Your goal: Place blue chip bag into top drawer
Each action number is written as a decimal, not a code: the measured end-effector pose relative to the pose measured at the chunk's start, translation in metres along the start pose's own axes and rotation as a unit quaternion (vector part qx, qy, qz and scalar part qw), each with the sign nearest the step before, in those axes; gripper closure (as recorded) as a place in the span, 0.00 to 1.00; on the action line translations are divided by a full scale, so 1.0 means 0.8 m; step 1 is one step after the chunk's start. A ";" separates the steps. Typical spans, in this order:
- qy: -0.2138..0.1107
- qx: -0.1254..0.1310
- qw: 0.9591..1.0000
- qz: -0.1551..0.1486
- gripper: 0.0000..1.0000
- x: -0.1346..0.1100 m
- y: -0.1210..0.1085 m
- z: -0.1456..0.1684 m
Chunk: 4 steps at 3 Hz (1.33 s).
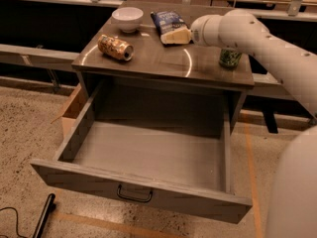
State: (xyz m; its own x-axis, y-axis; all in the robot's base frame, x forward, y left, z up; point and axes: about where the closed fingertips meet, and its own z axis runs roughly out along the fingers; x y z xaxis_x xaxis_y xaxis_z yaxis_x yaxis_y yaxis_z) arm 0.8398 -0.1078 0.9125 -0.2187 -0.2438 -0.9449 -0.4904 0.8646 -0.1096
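Blue chip bag [167, 20] lies at the back of the desk [148, 66], slightly right of centre, just right of the bowl. The claw [176, 36] is at the bag's near edge and overlaps it; whether it is parted or clamped on the foil cannot be told. The white arm [257, 38] reaches in from the right.

The desk top is a glossy grey-brown slab that throws back the light. Below it the top drawer [94, 177] is pulled far out toward the camera, its dark pull handle [134, 195] at the centre of the front panel. The floor [29, 128] is speckled, with an orange line [249, 152] on the right. A cardboard box [73, 110] sits left of the desk.

Counted on the desk: one blue chip bag, one white bowl [127, 19], and two cans. The gold-patterned can [115, 47] lies on its side at the left; the green can [230, 58] stands at the right, partly behind the arm.
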 end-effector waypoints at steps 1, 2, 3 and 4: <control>-0.009 0.009 1.000 0.005 0.00 -0.009 -0.019 0.047; -0.010 0.009 1.000 0.005 0.00 -0.014 -0.029 0.088; -0.007 0.005 1.000 0.008 0.00 -0.010 -0.031 0.128; 0.000 0.005 1.000 0.012 0.00 0.002 -0.031 0.158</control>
State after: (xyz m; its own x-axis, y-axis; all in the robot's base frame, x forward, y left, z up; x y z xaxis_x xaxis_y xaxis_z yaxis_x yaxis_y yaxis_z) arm 0.9586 -0.0740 0.8745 -0.2302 -0.2233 -0.9472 -0.4758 0.8749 -0.0906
